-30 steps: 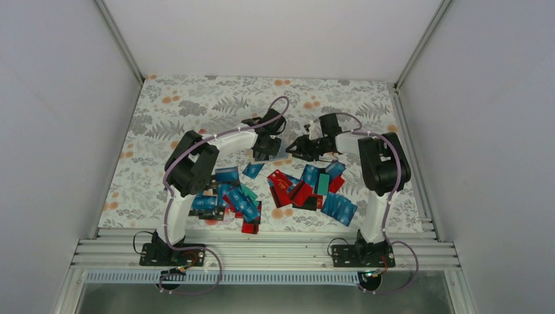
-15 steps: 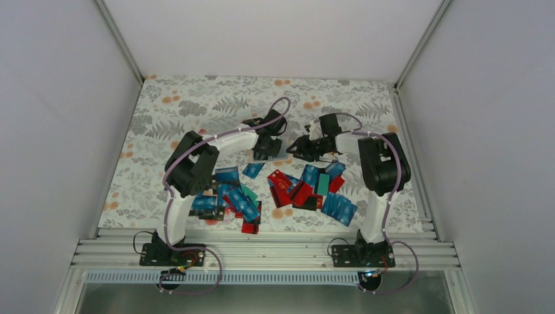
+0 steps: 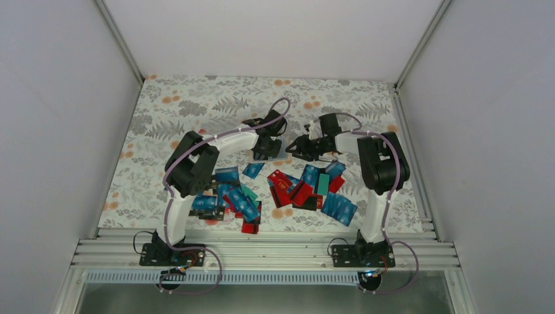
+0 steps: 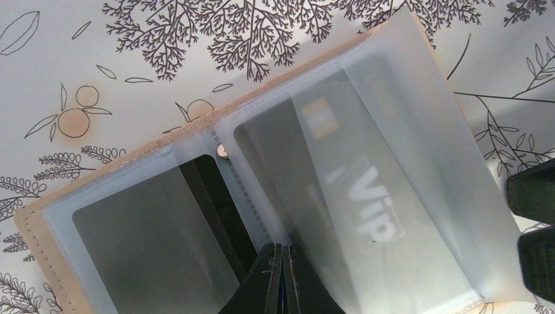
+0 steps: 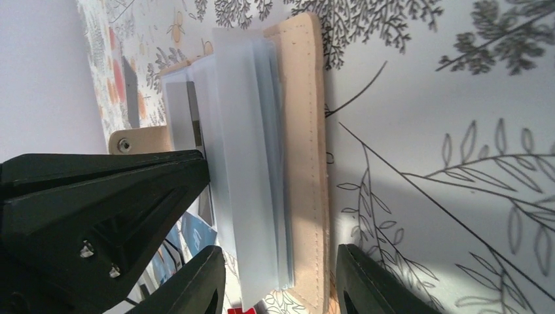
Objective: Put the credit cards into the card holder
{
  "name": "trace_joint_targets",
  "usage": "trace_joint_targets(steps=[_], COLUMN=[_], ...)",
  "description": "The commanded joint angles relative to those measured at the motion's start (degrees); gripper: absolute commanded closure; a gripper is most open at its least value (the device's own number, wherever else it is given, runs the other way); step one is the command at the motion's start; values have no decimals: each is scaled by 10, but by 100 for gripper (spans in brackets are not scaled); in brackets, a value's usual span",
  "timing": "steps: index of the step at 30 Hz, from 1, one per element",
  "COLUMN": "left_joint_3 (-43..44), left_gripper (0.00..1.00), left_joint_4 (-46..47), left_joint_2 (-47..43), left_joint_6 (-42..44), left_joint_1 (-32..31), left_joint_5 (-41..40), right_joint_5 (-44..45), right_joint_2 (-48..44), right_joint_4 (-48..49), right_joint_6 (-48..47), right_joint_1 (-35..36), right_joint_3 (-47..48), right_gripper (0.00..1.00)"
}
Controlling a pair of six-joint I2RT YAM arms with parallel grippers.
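The card holder [image 4: 196,124] lies open on the floral table, a beige cover with cloudy plastic sleeves; one sleeve holds a card [image 4: 366,196] printed "VIP". My left gripper [image 4: 283,252] is shut, its tips resting on the sleeves by the spine. The right gripper [image 5: 281,281] is open, one jaw on each side of the sleeve stack [image 5: 249,163] and beige cover [image 5: 304,131] at the holder's edge. From above, both the left gripper [image 3: 264,154] and the right gripper [image 3: 291,149] meet at the holder [image 3: 281,152]. Loose credit cards [image 3: 288,186] lie nearer the arm bases.
Blue, red and teal cards sit in piles at the left [image 3: 229,196] and right [image 3: 337,206] of the near table. White walls close in the table on three sides. The right gripper's fingers [image 4: 533,222] show at the right edge of the left wrist view.
The right gripper has stayed in place at the holder. The left gripper stays put and shut.
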Motion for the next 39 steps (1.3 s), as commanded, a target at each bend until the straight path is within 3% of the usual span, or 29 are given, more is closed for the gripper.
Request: trace_joint_targets(steps=[1,16,39], left_joint_3=[11,-4,-28], left_gripper=[98,98,98], left_joint_4=[2,13,44], left_joint_2=[9,13,-24], left_joint_6=[-1,-5,-19], left_joint_1=[-4,-5,-1], left_joint_5=[11,27,60], right_joint_5=[-29,-154,-196], right_joint_2=[31,28,6], right_joint_4=[11,43,48], right_joint_6=[3,16,22], right_joint_1=[-2,-4,17], right_joint_3=[7,30,59], right_gripper=[55,56,55])
